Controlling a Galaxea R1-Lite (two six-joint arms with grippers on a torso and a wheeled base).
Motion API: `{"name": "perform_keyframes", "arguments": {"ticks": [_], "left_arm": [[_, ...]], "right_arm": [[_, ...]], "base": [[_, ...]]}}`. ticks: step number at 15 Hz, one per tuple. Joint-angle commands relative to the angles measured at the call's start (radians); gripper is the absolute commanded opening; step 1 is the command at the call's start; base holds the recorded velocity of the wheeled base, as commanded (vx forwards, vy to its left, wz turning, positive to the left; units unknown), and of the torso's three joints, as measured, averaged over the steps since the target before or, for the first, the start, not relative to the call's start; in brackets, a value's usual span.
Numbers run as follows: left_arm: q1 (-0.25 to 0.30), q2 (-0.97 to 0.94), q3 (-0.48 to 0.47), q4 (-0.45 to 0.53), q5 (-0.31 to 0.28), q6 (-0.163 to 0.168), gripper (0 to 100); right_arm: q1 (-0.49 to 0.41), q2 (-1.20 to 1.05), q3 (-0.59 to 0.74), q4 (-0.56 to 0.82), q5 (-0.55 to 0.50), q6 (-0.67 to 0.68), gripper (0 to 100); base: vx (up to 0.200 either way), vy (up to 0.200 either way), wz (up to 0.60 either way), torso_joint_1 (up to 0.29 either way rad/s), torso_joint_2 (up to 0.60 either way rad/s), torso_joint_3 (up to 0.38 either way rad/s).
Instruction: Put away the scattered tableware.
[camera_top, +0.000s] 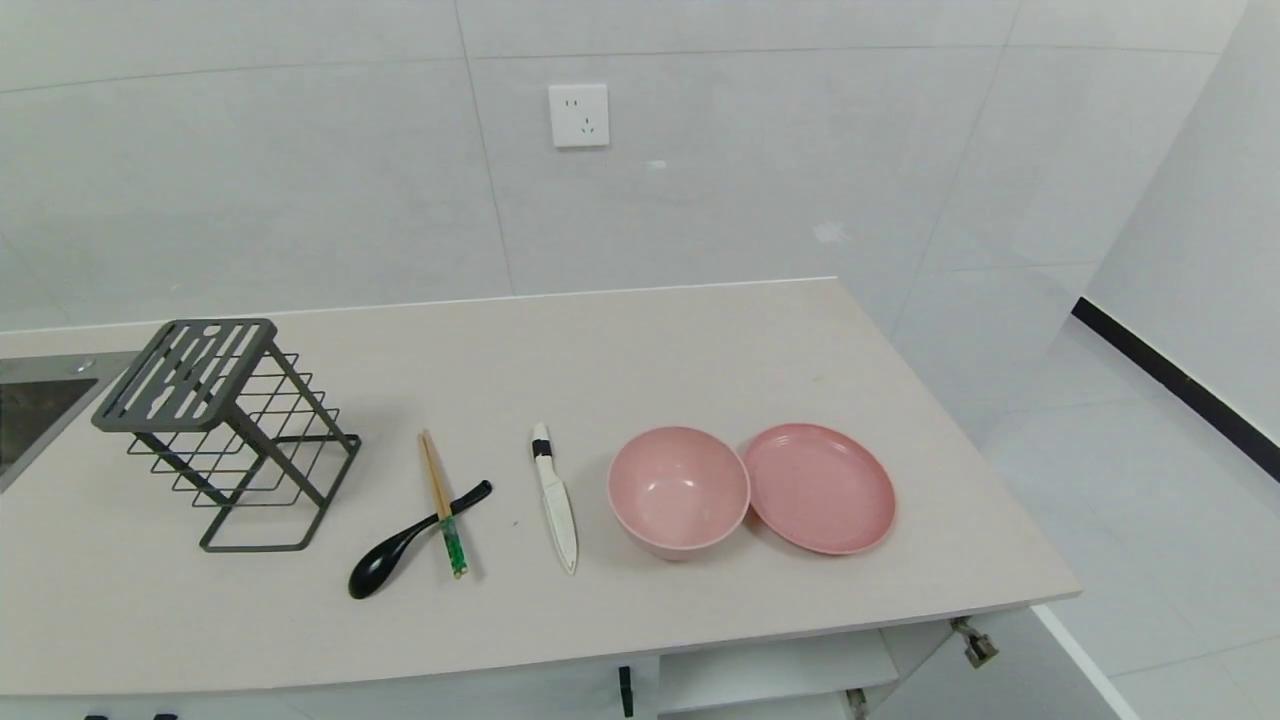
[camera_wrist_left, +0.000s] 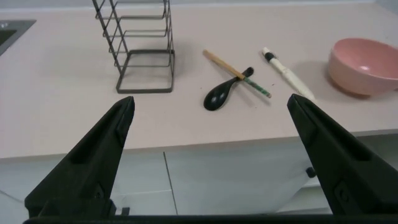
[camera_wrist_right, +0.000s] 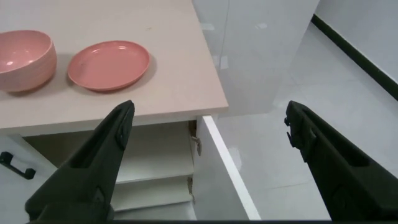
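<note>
In the head view, a beige countertop (camera_top: 650, 350) carries the scattered tableware in a row. At its left end stands a dark grey wire rack with a slotted top (camera_top: 230, 430). Beside it lies a glossy black spoon (camera_top: 400, 548), and a pair of wooden chopsticks with green grips (camera_top: 443, 503) crosses its handle. Next come a white knife with a dark band on its handle (camera_top: 555, 497), a round pink bowl (camera_top: 678, 490) and, just beside it, a shallow pink plate (camera_top: 820, 487).

In the left wrist view, the left gripper (camera_wrist_left: 211, 106) hangs off the counter's front edge, fingers spread wide, facing the spoon and chopsticks.

In the right wrist view, the right gripper (camera_wrist_right: 210, 109) is likewise spread and holds nothing. It is off the counter's corner above an open white cabinet door (camera_wrist_right: 224, 168), with the bowl and plate beyond.
</note>
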Motion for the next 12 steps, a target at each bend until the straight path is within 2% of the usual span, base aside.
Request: {"name": "perform_keyframes", "arguments": {"ticks": [1, 6, 10, 12], "left_arm": [[0.000, 0.001, 0.000, 0.000, 0.001, -0.001, 100], [0.000, 0.001, 0.000, 0.001, -0.001, 0.003, 100], [0.000, 0.001, 0.000, 0.001, -0.002, 0.005, 100], [0.000, 0.001, 0.000, 0.001, -0.004, 0.005, 100]], "right_arm": [[0.000, 0.000, 0.000, -0.002, 0.003, 0.003, 100], [0.000, 0.000, 0.000, -0.015, 0.003, 0.000, 100], [0.000, 0.000, 0.000, -0.140, 0.010, -0.008, 100], [0.000, 0.000, 0.000, -0.264, 0.064, -0.008, 100]], "base": [[0.000, 0.000, 0.00, 0.000, 0.00, 0.000], [0.000, 0.000, 0.00, 0.000, 0.00, 0.000], [0.000, 0.000, 0.00, 0.000, 0.00, 0.000], [0.000, 0.000, 0.00, 0.000, 0.00, 0.000]]}}
